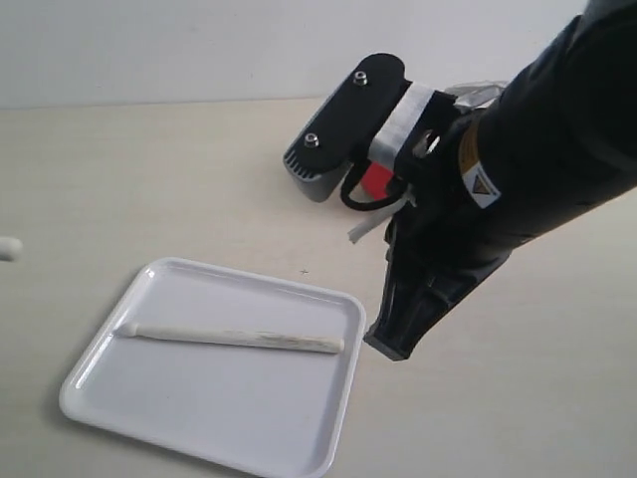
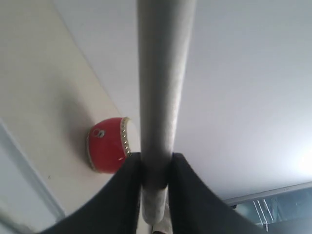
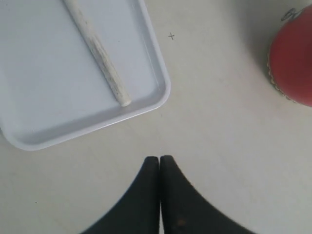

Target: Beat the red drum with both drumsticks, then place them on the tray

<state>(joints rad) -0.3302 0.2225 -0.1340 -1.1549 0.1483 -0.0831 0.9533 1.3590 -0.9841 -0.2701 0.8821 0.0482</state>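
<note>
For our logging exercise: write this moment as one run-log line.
right hand: shut, empty | left hand: holding drumstick | second drumstick: on tray | red drum: on table

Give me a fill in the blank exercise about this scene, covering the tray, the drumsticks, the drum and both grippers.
1. The white tray holds ____ drumstick.
2. The right gripper is shut and holds ____.
3. The left gripper is clamped on the other ____.
4. The drum has a glossy ____ body.
Missing words: one; nothing; drumstick; red.
</note>
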